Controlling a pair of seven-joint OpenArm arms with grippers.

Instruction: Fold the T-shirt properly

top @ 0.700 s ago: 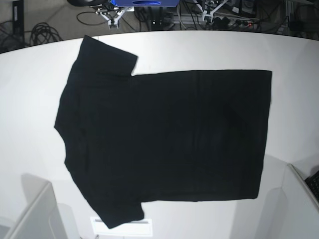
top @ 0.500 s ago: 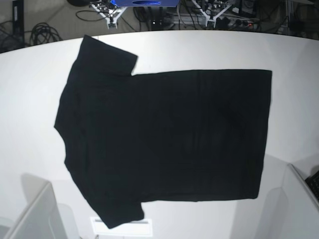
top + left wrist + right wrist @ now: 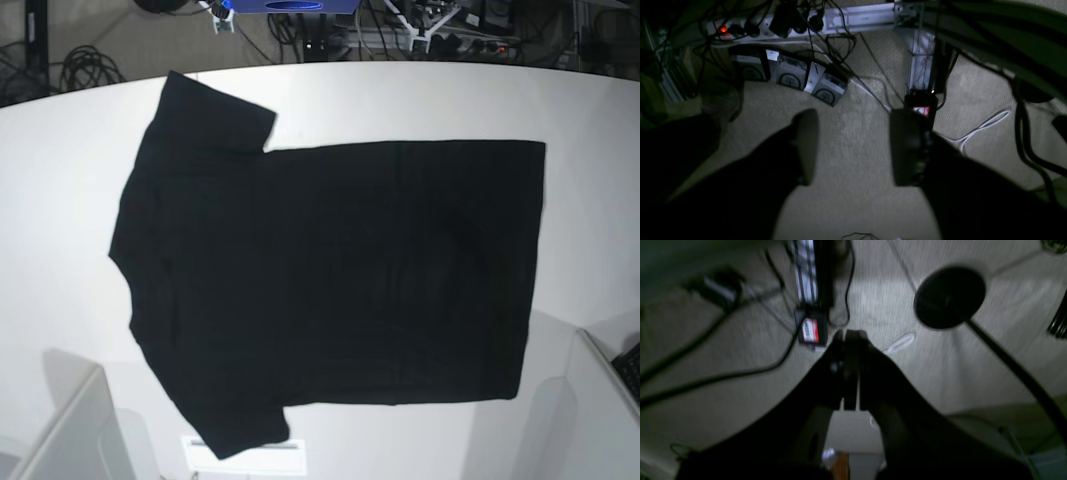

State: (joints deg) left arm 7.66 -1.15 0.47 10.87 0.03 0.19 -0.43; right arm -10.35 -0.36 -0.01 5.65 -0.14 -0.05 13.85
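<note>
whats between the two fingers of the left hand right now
Nothing: the left wrist view shows only bare carpet through the gap of the left hand, open and empty.

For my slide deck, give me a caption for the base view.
Black T-shirt spread flat and unfolded on the white table, sleeves at left.

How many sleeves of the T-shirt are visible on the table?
2. One sleeve lies at the far left corner of the T-shirt, the other sleeve at the near left corner. Both are flat and spread out on the white table.
</note>
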